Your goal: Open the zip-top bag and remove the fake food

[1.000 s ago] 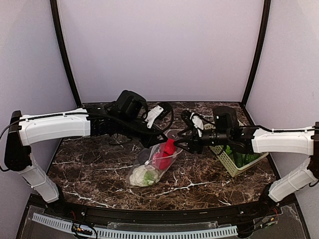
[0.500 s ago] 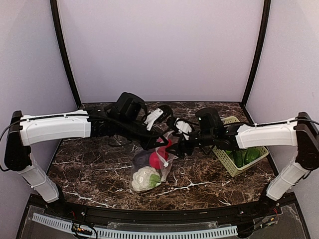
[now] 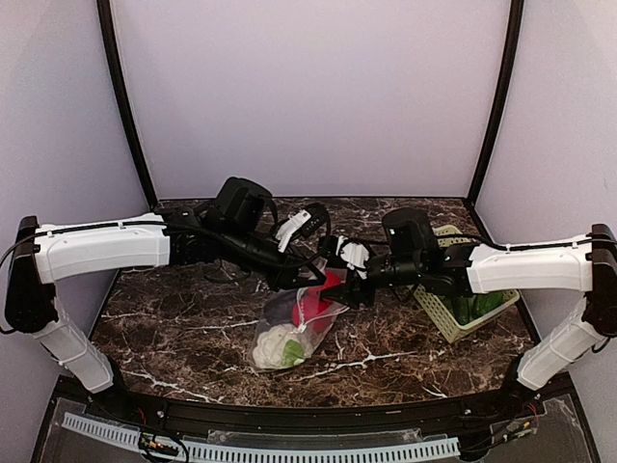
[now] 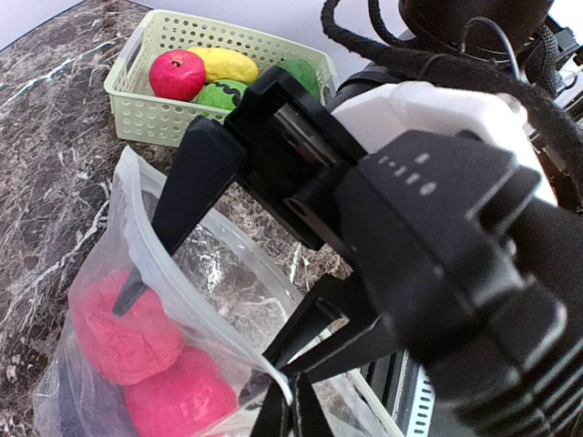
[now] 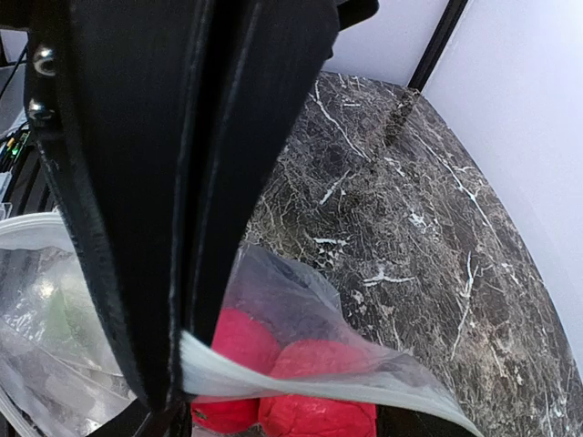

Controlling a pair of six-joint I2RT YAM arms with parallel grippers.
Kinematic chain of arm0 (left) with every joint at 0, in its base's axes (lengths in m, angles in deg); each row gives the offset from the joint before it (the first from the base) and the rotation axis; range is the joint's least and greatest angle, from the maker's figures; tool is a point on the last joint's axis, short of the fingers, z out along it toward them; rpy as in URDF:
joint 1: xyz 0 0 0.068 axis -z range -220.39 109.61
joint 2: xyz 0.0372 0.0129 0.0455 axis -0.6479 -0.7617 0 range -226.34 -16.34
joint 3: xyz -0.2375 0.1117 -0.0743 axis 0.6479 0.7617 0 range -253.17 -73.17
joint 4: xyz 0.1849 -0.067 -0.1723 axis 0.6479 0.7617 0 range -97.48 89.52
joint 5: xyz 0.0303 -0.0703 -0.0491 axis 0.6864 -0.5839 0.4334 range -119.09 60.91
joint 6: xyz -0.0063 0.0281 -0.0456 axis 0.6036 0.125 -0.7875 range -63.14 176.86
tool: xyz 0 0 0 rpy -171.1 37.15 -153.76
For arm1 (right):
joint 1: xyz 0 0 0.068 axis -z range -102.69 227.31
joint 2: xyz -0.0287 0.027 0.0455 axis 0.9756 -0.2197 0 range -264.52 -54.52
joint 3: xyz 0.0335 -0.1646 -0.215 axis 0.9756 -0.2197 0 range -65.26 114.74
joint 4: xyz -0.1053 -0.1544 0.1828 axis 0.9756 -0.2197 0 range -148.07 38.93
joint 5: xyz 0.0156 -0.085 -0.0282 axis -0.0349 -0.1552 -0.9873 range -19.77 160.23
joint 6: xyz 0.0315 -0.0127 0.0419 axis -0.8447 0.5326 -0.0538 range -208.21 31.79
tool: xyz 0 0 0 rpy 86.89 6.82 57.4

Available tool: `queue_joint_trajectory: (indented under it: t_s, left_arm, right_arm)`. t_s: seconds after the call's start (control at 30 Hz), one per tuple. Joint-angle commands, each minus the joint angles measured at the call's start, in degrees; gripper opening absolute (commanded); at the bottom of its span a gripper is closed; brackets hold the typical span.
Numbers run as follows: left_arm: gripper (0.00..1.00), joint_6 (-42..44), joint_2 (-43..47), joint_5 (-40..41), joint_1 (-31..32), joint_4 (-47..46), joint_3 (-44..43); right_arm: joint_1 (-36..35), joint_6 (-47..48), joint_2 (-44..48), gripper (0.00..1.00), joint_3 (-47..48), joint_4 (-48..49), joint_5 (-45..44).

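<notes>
The zip-top bag [image 3: 294, 323] hangs between both grippers with its bottom on the table. My left gripper [image 3: 301, 280] is shut on one side of its rim, seen in the left wrist view [image 4: 290, 414]. My right gripper [image 3: 349, 286] is part open at the opposite side of the rim [image 5: 182, 360]. Two red round fruits [image 4: 127, 328] lie inside just below the mouth and also show in the right wrist view [image 5: 319, 378]. The white cauliflower [image 3: 275, 345] with green leaves sits at the bag's bottom. A dark purplish piece [image 3: 277, 307] lies beside the red fruits.
A light-green lattice basket [image 3: 436, 311] stands at the right behind my right arm, holding red, yellow and green toy fruits [image 4: 214, 68]. Dark marble table [image 3: 174, 318] spreads to the left and front of the bag.
My right gripper has moved left to the bag and opened wider at its rim. The bag still hangs slanted between both grippers.
</notes>
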Motion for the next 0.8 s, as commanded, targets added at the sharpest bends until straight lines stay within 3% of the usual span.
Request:
queue_joint_trajectory:
  t_s: [0.0,0.17,0.4,0.77]
  left_arm:
    - [0.01,2.3,3.4,-4.9,-0.1,0.3,-1.1]
    - [0.01,2.6,5.0,-6.4,-0.8,-1.4,1.1]
    - [0.01,0.3,7.7,-8.3,-3.1,-5.2,5.6]
    - [0.01,-1.8,7.4,-8.7,-3.4,-7.8,7.7]
  right_arm:
    - [-0.6,2.2,-1.4,0.65,2.8,-2.5,-1.5]
    - [-0.7,0.4,-4.1,0.64,5.0,-5.8,-4.2]
    - [-3.1,0.3,-3.5,0.7,2.5,-7.5,-0.7]
    - [-8.3,0.0,-7.8,0.6,3.6,-6.9,-2.5]
